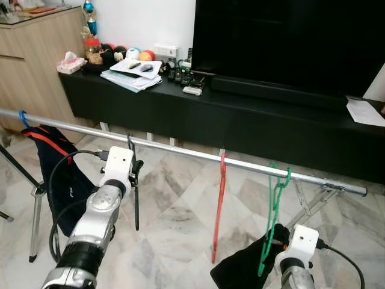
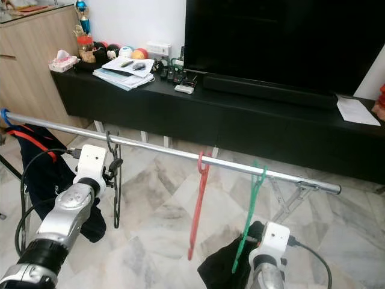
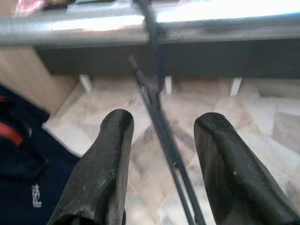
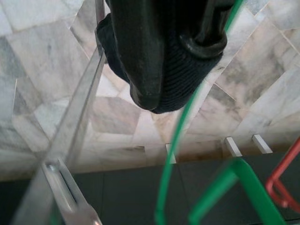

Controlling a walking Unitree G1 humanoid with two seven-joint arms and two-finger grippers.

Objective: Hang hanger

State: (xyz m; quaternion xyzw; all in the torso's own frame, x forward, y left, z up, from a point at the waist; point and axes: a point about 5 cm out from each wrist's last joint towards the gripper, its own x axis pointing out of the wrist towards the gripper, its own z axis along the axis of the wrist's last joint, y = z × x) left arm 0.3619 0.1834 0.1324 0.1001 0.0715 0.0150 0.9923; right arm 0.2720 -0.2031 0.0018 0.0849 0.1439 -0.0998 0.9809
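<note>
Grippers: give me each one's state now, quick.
Left gripper: open, fingers either side of the black hanger hooked on the rail.
Right gripper: closed on the dark cloth; it sits low by the green hanger.

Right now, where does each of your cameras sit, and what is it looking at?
Head eyes: look down on the metal rail, both silver arms, black hanger, red hanger.
Left wrist: looks past open left end effector at the black hanger on the rail.
Right wrist: looks at green hanger, dark cloth.
Shared: rail, hangers.
</note>
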